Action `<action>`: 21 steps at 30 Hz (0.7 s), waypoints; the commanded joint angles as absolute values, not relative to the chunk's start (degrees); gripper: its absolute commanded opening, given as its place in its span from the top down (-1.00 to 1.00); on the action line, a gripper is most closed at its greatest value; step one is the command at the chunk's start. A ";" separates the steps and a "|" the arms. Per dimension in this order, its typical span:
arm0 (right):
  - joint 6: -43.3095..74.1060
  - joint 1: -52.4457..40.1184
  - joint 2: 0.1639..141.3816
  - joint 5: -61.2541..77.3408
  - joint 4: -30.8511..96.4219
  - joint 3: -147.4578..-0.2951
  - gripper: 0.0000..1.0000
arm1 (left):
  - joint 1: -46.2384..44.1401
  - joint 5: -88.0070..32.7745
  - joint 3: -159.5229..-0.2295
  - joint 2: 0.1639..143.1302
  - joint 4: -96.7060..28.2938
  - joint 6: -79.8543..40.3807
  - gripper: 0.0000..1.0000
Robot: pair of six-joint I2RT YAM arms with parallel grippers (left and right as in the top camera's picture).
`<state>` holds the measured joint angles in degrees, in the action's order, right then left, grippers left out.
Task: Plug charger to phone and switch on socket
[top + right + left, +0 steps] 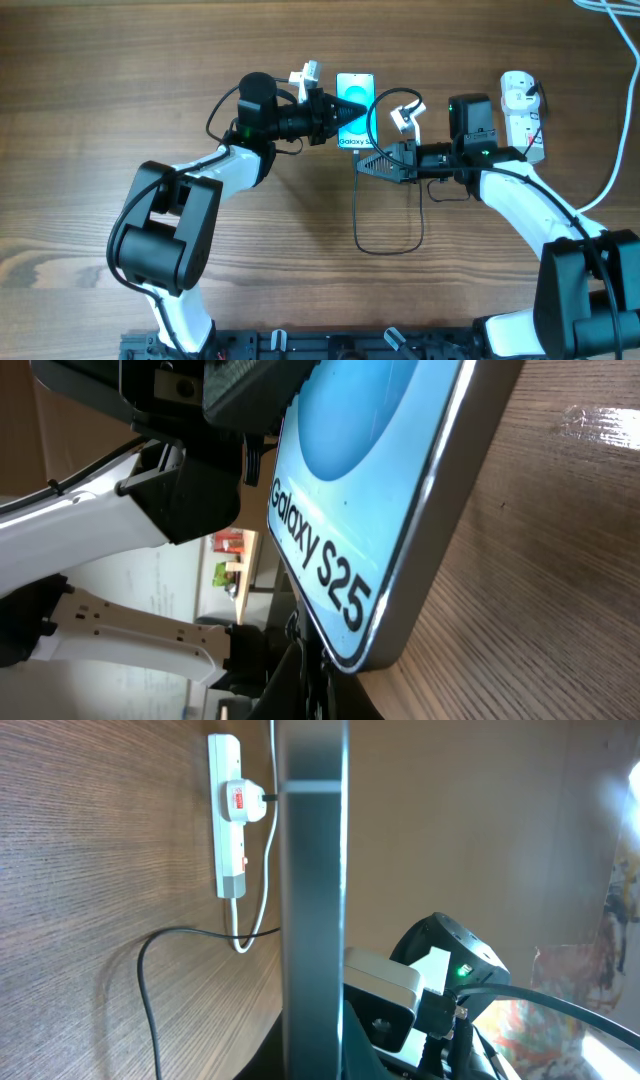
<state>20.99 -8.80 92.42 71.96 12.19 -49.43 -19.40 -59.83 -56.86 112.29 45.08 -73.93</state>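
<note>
The phone (pixel 356 90) has a teal screen and is held up in the air over the table's middle back. My left gripper (pixel 338 115) is shut on its left side. In the left wrist view the phone (pixel 315 870) shows edge-on between the fingers (pixel 318 1055). My right gripper (pixel 368 163) is shut on the charger's connector end at the phone's lower edge. In the right wrist view the fingers (pixel 318 680) sit right under the "Galaxy S25" screen (pixel 360 480), and the tip is hidden. The black cable (pixel 385 250) loops toward me. The socket (pixel 520 120) lies at the right with the white plug in it (pixel 230 815).
A thick white cord (pixel 606 14) runs from the socket round the table's right edge. The black cable also shows in the left wrist view (pixel 148 990), lying on the wood. The two arms face each other closely over the middle back of the table.
</note>
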 commanded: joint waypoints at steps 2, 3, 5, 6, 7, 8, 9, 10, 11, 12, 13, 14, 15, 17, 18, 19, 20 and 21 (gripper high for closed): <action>20.95 -8.49 93.45 72.05 11.97 -49.04 0.91 | -18.83 -61.04 -58.19 112.51 45.69 -72.16 0.92; 20.93 -8.49 93.45 72.05 11.84 -49.04 0.91 | -18.76 -61.04 -58.19 112.51 45.69 -72.16 0.92; 20.95 -8.49 93.45 72.05 11.66 -49.04 0.91 | -18.72 -61.01 -58.19 112.51 45.69 -72.12 0.92; 20.95 -8.49 93.45 72.05 11.55 -49.04 0.91 | -18.74 -61.04 -58.19 112.51 45.67 -71.61 0.92; 20.97 -8.49 93.45 72.05 11.53 -49.04 0.91 | -18.74 -61.04 -58.19 112.51 45.67 -70.98 0.92; 20.95 -8.49 93.45 72.05 11.44 -49.04 0.91 | -18.74 -61.04 -58.19 112.51 45.65 -70.70 0.92; 20.93 -8.49 93.45 72.05 11.42 -49.04 0.91 | -18.74 -61.04 -58.19 112.51 45.65 -70.70 0.92; 20.91 -8.49 93.45 72.05 11.40 -49.04 0.91 | -18.74 -61.01 -58.19 112.51 45.65 -70.70 0.92; 20.93 -8.49 93.45 72.05 11.35 -49.04 0.91 | -18.74 -60.99 -58.19 112.51 45.65 -70.70 0.92; 20.91 -8.49 93.45 72.05 11.35 -49.04 0.91 | -18.74 -61.01 -58.19 112.51 45.65 -70.70 0.92; 20.88 -8.49 93.45 72.05 11.35 -49.04 0.91 | -18.74 -61.01 -58.19 112.51 45.65 -70.70 0.92; 20.91 -8.49 93.45 72.05 11.33 -49.04 0.92 | -18.74 -61.01 -58.19 112.51 45.65 -70.70 0.92; 20.91 -8.49 93.45 72.05 11.33 -49.04 0.91 | -18.74 -61.01 -58.19 112.51 45.65 -70.70 0.92; 21.02 -8.49 93.45 72.03 11.33 -49.04 0.91 | -18.74 -61.04 -58.19 112.51 45.65 -70.72 0.92; 21.04 -8.49 93.45 72.01 11.33 -49.04 0.91 | -18.74 -61.01 -58.19 112.51 45.65 -70.72 0.92; 21.10 -8.49 93.45 72.01 11.35 -49.04 0.91 | -18.74 -61.01 -58.19 112.51 45.67 -70.72 0.92; 21.21 -8.47 93.45 72.01 11.35 -49.04 0.91 | -18.74 -61.04 -58.19 112.51 45.67 -70.72 0.92; 21.28 -8.47 93.45 71.99 11.38 -49.04 0.91 | -18.74 -61.06 -58.19 112.51 45.67 -70.74 0.92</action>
<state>20.99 -8.80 92.44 71.96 11.68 -49.43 -19.07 -59.86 -56.86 112.29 45.08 -72.25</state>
